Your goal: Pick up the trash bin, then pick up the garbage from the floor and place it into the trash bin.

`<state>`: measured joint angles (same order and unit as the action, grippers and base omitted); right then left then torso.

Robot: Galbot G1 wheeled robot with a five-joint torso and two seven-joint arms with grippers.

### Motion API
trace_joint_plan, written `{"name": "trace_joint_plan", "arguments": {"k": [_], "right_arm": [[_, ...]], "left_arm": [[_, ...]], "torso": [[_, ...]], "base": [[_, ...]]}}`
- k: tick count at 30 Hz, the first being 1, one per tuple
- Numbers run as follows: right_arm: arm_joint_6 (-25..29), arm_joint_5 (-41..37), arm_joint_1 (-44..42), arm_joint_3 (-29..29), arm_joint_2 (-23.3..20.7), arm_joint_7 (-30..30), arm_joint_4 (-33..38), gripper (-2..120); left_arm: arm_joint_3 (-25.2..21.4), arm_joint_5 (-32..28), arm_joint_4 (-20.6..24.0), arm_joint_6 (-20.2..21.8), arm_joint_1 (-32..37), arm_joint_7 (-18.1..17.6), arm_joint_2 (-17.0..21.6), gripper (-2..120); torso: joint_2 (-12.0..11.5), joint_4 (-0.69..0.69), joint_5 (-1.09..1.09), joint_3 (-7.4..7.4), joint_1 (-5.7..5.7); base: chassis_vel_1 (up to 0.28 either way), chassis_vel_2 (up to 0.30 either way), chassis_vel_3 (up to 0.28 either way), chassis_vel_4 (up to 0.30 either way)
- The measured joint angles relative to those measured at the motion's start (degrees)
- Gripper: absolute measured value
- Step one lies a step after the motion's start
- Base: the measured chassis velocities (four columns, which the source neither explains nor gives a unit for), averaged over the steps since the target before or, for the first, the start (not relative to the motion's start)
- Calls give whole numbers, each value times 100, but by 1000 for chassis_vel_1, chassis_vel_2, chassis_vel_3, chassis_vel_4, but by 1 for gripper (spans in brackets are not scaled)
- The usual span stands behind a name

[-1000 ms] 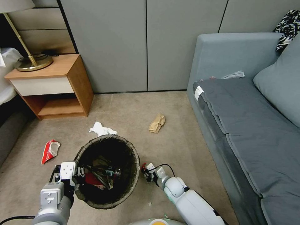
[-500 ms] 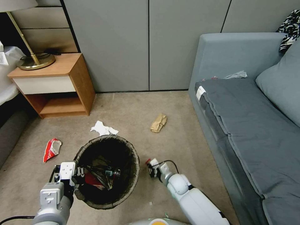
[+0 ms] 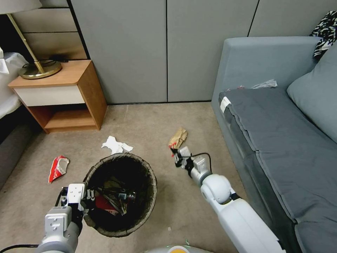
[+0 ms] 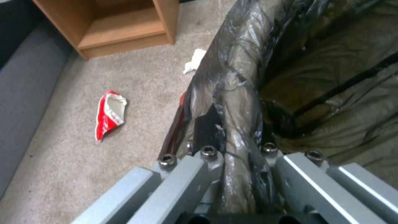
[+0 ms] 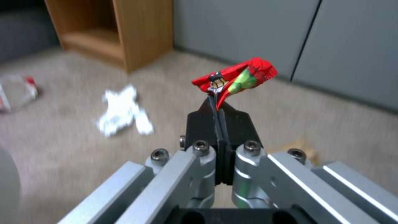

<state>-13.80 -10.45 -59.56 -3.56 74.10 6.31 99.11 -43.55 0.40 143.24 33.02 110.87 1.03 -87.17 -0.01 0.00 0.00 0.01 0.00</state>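
Note:
The trash bin, round with a dark liner over its rim, holds several dark and red wrappers. My left gripper is shut on its near-left rim; the left wrist view shows the liner-wrapped rim pinched between the fingers. My right gripper reaches out over the carpet to the right of the bin, shut on a small red wrapper. It is well above the floor, where the crumpled brown paper lies. On the floor also lie a white tissue and a red-and-white packet.
A wooden nightstand with a brass lamp base stands at the back left. A grey sofa fills the right side. Grey wall panels close the back. Open carpet lies between nightstand and sofa.
My right arm has lifted up from the floor beside the bin, carrying the red wrapper. The left gripper and bin have stayed put.

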Motion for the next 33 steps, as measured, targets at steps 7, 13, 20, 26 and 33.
{"name": "trace_joint_plan", "arguments": {"k": [7,13,20,26,33], "right_arm": [[-360,-397,39,70,-205,-134,953,0],[-734,-873,45,204,-387,-180,1794,0],[-1213,-1531,-11,507,-879,-49,2879,0],[-1371,-1740,10,877,-1177,-59,3161,0],[-1613,-1768,140,1699,-1362,-150,3322,0]], "left_arm": [[-5,-36,0,17,26,-10,20,1],[-1,-44,0,26,46,-15,28,1],[28,-37,0,33,42,-16,50,1],[53,-16,0,34,40,-16,51,1],[69,26,0,34,44,-16,35,1]], "torso": [[0,0,0,0,0],[0,0,0,-1,0],[0,-1,0,-1,0],[0,0,0,-1,0],[1,0,0,-1,0]], "base": [[0,0,0,0],[0,0,0,0],[0,0,0,0],[0,0,0,0],[0,0,0,0]]}}
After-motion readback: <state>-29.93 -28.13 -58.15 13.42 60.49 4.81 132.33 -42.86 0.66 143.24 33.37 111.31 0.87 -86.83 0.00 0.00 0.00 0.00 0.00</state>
